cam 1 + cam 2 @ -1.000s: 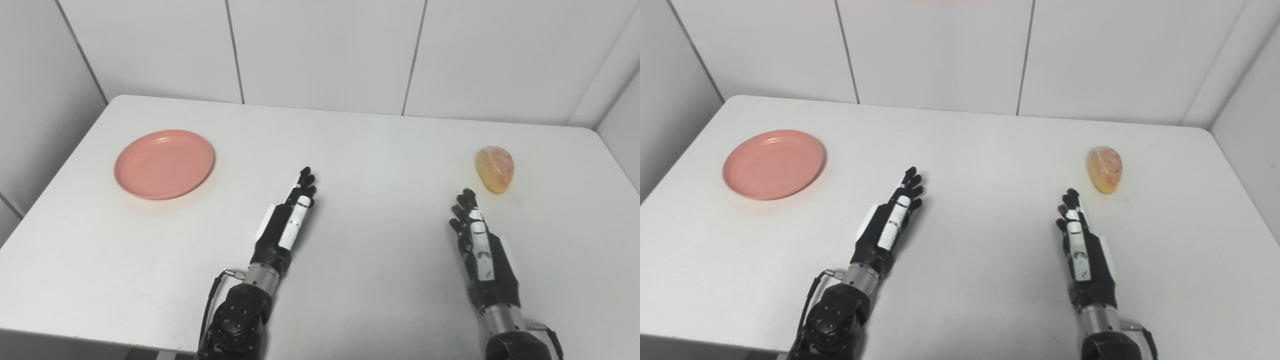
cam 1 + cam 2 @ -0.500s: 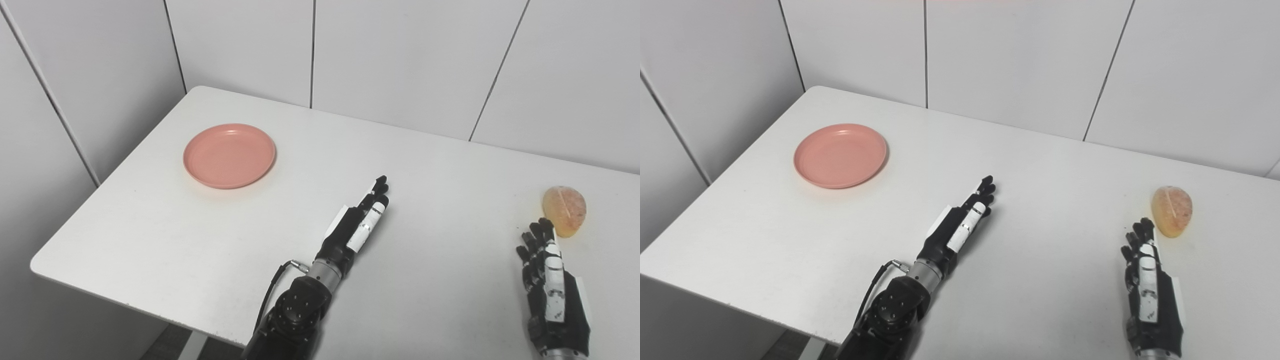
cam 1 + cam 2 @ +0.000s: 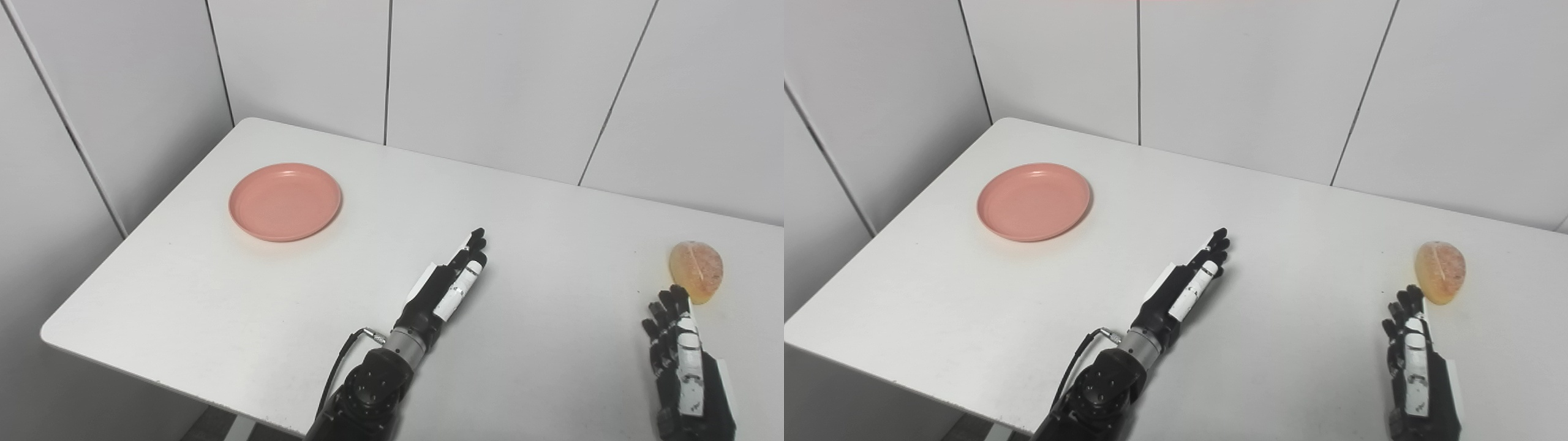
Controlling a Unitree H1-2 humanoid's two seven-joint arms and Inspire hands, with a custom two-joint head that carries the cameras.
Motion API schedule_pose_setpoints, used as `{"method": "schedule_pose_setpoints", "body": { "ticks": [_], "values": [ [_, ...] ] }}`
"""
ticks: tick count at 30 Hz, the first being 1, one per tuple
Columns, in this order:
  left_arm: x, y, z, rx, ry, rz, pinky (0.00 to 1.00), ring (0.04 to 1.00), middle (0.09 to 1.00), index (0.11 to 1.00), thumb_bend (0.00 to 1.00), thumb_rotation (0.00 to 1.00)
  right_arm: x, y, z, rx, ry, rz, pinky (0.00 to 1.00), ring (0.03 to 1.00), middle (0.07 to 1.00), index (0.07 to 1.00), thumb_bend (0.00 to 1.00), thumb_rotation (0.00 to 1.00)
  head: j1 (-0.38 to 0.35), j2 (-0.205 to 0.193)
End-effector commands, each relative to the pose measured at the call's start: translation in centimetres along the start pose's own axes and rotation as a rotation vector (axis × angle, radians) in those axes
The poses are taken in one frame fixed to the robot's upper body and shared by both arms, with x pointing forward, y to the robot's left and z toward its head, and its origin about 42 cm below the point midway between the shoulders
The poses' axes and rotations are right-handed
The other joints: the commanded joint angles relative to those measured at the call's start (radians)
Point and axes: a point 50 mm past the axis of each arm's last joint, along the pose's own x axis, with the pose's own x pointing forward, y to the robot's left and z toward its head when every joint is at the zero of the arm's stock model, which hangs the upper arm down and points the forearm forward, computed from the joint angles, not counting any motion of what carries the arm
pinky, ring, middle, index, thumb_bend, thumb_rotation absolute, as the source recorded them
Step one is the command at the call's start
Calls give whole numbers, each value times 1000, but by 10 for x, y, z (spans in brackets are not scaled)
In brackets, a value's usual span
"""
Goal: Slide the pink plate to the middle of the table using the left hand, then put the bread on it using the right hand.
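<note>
Round pink plastic plate [image 3: 285,201] sits flat on the white rectangular table [image 3: 184,288], far-left area, approx 10 o'clock from table centre, near the far-left corner but fully on the surface. Nothing on it, nothing touching it.

Black-and-white left hand [image 3: 450,285] is over mid-table, arm coming in from the bottom edge w/ a grey cable looping off the wrist. Fingers straight, held close together, pointing toward approx 1 o'clock; holding nothing. Thumb lies alongside the palm. Plate is at approx 10 o'clock from this hand, well apart. Can't tell if the hand rests on the table or hangs just above it.

Black-and-white right hand [image 3: 1415,361] is at the near-right, approx 4 o'clock from centre, partly cut by the bottom edge. Fingers extended and slightly spread, pointing approx 12 o'clock, empty.

Oval golden-brown bread roll [image 3: 1440,271] lies on the table at far right, approx 3 o'clock from centre, just beyond the right hand's fingertips at their 1 o'clock. Tips look v. close to the roll; contact can't be confirmed.
</note>
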Motion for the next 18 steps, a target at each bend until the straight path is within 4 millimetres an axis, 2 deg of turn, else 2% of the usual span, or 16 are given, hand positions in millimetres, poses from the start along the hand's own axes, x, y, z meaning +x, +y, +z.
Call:
{"method": "schedule_pose_setpoints", "body": {
  "ticks": [1, 11, 18],
  "values": [
    [-6, -7, -10, -27, 17, 8, 967, 991, 1000, 998, 297, 1000, -2, -1, 4, 0, -8, 2, 1000, 1000, 1000, 1000, 111, 1000, 2, 3],
    [-3, -5, 3, -46, 3, 30, 975, 989, 1000, 998, 307, 1000, 0, 5, 4, -23, -6, -4, 1000, 1000, 1000, 1000, 105, 1000, 7, 1],
    [1, 7, 17, -56, -28, 49, 976, 984, 1000, 1000, 340, 1000, 3, 6, 1, -21, -3, -3, 1000, 1000, 1000, 1000, 94, 1000, 11, -9]
  ]
}}
